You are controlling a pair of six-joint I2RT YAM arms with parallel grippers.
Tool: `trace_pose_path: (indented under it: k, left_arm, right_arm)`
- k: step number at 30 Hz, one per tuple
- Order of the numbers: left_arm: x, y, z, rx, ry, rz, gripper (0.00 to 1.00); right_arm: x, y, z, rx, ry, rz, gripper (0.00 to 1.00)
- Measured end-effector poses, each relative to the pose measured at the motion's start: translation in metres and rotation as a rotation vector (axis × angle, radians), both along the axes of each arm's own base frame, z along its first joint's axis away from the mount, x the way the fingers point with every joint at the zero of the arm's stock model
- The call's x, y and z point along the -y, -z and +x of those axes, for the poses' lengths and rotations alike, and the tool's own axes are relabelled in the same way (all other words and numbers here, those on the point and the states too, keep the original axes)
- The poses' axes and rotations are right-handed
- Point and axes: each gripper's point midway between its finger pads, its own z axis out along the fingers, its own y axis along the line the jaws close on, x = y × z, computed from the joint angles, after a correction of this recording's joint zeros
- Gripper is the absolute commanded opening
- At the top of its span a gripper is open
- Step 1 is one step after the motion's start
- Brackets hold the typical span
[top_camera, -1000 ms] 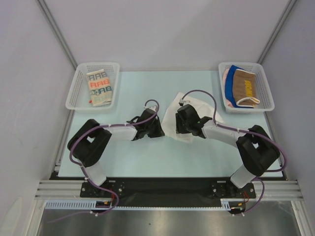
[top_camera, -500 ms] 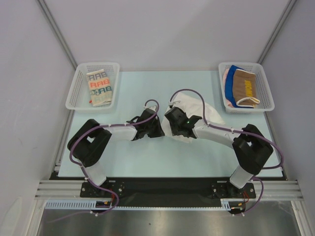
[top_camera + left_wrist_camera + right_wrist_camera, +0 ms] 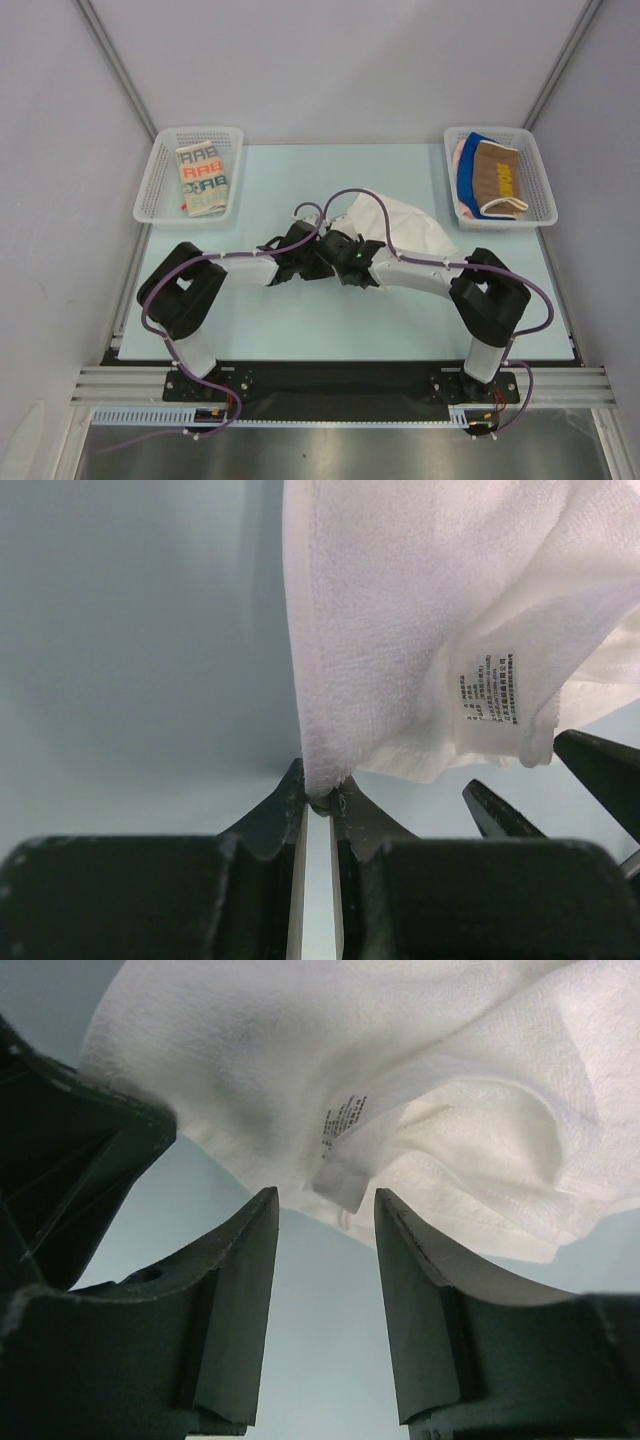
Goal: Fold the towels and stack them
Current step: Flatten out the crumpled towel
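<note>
Lying crumpled on the table (image 3: pixel 260 190), right of centre in the top view: white towel (image 3: pixel 405 222), one corner reaching toward mid-frame. Sitting upper left, left basket (image 3: pixel 148 195) with folded cream towel (image 3: pixel 203 178); upper right, right basket (image 3: pixel 545 200) with brown towel (image 3: pixel 497 178) over blue towel (image 3: pixel 487 141) and pink towel (image 3: pixel 459 158). Pinched tight on the white towel's corner, bottom centre of its wrist view: left gripper (image 3: pixel 320 798). Parted wide and gripping nothing: right gripper (image 3: pixel 325 1205), with the towel's edge and label (image 3: pixel 340 1125) just beyond its tips. Both grippers close together at mid-frame in the top view.
</note>
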Motion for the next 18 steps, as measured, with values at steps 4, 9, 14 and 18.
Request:
trace_pose_path:
  k: [4,9,14,18]
  left_arm:
    - [0.0,0.0,0.0,-0.002,0.003,-0.003,0.0]
    - [0.0,0.0,0.0,-0.005,0.004,-0.006,0.0]
    - [0.0,0.0,0.0,-0.007,0.005,-0.007,0.0]
    - [-0.001,0.0,0.0,-0.007,0.005,-0.007,0.0]
  right_arm:
    - [0.004,0.003,0.004,0.008,0.017,-0.045,0.47]
    - [0.008,0.004,0.011,0.024,0.036,-0.098,0.34]
    - [0.012,0.002,0.013,0.037,0.048,-0.116,0.15]
    - [0.014,0.001,0.013,0.043,0.053,-0.128,0.1]
